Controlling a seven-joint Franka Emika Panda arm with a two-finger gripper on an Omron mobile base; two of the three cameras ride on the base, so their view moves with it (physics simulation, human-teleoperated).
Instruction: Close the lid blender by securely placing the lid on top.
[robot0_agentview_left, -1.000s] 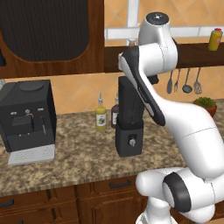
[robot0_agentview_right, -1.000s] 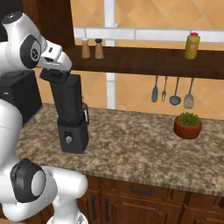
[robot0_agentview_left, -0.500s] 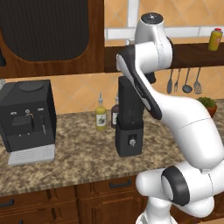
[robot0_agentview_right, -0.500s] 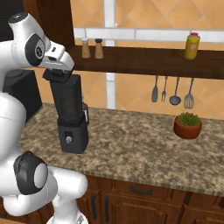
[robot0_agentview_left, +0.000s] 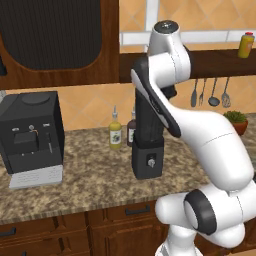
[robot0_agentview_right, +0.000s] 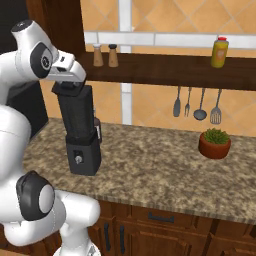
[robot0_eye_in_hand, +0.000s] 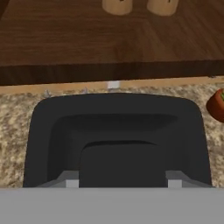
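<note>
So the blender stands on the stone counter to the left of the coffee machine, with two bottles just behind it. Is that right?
Not quite. The blender stands to the right of the coffee machine, not the left, as the left base view shows. The rest holds: it is on the stone counter, with two bottles just behind it.

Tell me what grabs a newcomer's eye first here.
The big white arm bends over the tall black blender mid-counter, its tool right at the jar's top. Next, the black coffee machine at the counter's left, and the potted plant toward the right.
</note>
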